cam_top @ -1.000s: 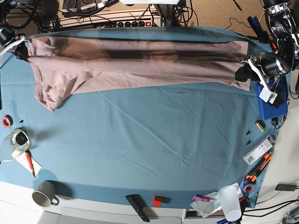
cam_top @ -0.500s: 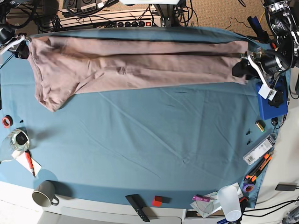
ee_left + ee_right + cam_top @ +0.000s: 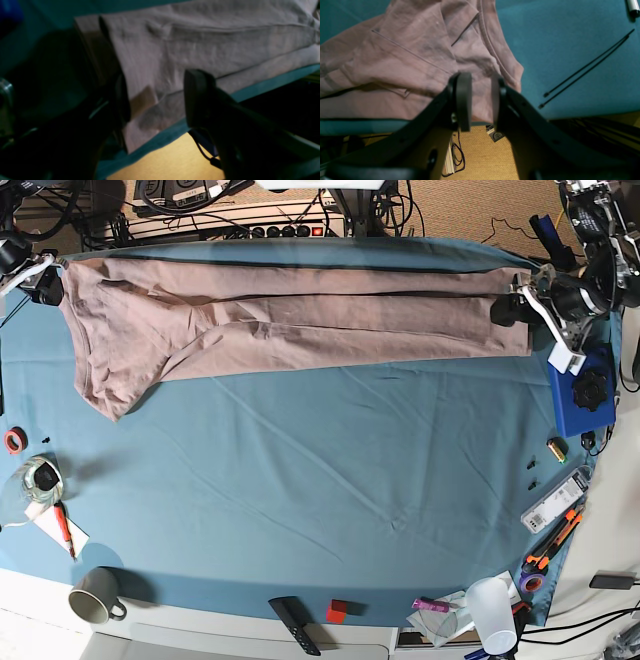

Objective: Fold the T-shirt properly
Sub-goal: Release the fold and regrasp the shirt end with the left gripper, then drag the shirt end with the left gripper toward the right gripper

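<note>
Base view: teal table cloth (image 3: 320,480) under T-shirt (image 3: 300,320).

a teal table cloth (image 3: 320,490) covers the table. at its near edge stand a grey mug (image 3: 95,595), a black remote (image 3: 295,625), a small red block (image 3: 337,611) and a clear plastic cup (image 3: 492,612). a blue box (image 3: 580,395) sits near the far right corner. two black cable ties (image 3: 585,68) lie on the cloth.
</note>
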Robot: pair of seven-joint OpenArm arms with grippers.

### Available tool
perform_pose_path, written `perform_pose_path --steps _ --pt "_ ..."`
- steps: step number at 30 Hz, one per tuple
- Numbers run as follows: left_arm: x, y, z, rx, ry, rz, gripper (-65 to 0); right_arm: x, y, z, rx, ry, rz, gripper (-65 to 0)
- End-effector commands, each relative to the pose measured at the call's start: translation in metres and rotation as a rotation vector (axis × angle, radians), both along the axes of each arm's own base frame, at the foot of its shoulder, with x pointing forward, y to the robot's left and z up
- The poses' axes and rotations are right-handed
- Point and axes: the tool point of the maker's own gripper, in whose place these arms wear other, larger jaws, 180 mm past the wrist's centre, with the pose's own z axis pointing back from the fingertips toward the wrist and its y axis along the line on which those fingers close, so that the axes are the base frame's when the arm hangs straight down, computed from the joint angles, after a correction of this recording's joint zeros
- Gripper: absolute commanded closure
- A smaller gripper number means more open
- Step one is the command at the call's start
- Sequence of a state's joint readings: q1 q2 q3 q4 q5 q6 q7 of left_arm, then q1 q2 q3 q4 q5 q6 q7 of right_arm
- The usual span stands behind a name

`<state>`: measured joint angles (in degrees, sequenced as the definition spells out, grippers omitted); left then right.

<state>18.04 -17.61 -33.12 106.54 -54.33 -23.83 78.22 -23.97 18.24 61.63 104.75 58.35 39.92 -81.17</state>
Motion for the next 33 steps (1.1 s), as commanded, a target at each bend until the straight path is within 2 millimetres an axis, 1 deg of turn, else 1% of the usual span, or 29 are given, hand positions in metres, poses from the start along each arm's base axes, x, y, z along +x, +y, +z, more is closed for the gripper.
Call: perform_pose_path --steps 1,4,7,9,12,15,17,19,22,23,24,28,31,33 --pt "0.007 0.005 0.004 0.018 -0.032 0.017 -33.3 0.006 -0.006 0.014 -0.034 -0.037 0.009 -14.6" --pt "0.007 0.015 -0.01 0.067 -0.022 0.061 -33.3 0.006 -0.006 0.014 -0.034 -0.037 0.01 -14.6" --pt "0.0 0.014 -0.026 0.086 0.027 0.064 -33.3 0.006 -0.006 0.015 -0.034 -0.038 0.01 -14.6" --pt "-0.006 0.009 -0.037 0.091 0.067 0.043 -33.3 0.006 -0.006 0.015 -0.034 -0.038 0.009 -14.6" --pt "-0.013 -0.008 -0.051 0.06 0.124 0.013 -33.3 0.006 -0.006 0.015 -0.034 -0.037 0.01 -14.6" --pt "-0.022 -0.027 -0.057 0.035 0.186 -0.027 -33.3 0.006 -0.006 0.015 -0.034 -0.037 0.009 -14.6" --pt "-0.024 -0.037 -0.06 0.023 0.205 -0.043 -33.3 0.006 -0.006 0.015 -0.034 -0.037 0.009 -14.6" --pt "-0.025 -0.04 -0.06 0.02 0.21 -0.054 -33.3 0.006 -0.006 0.015 -0.035 -0.037 0.01 -14.6" --pt "-0.029 -0.04 -0.061 0.023 0.229 -0.061 -32.9 0.006 -0.006 0.015 -0.037 -0.037 0.011 -14.6" --pt "-0.03 -0.04 -0.062 0.022 0.24 -0.054 -31.2 0.006 -0.006 0.015 -0.037 -0.037 0.011 -14.6" --pt "-0.031 -0.04 -0.062 0.023 0.247 -0.052 -28.2 0.006 -0.006 0.015 -0.036 -0.037 0.01 -14.6" --pt "-0.029 -0.039 -0.062 0.025 0.239 -0.049 -12.7 0.006 -0.006 0.015 -0.037 -0.037 0.011 -14.6" --pt "-0.028 -0.033 -0.063 0.063 0.237 -0.046 0.0 0.006 -0.006 0.015 -0.036 -0.037 0.01 -14.6" --pt "-0.023 -0.03 -0.062 0.077 0.228 -0.041 0.0 0.006 -0.006 0.015 -0.037 -0.037 0.011 -14.6"
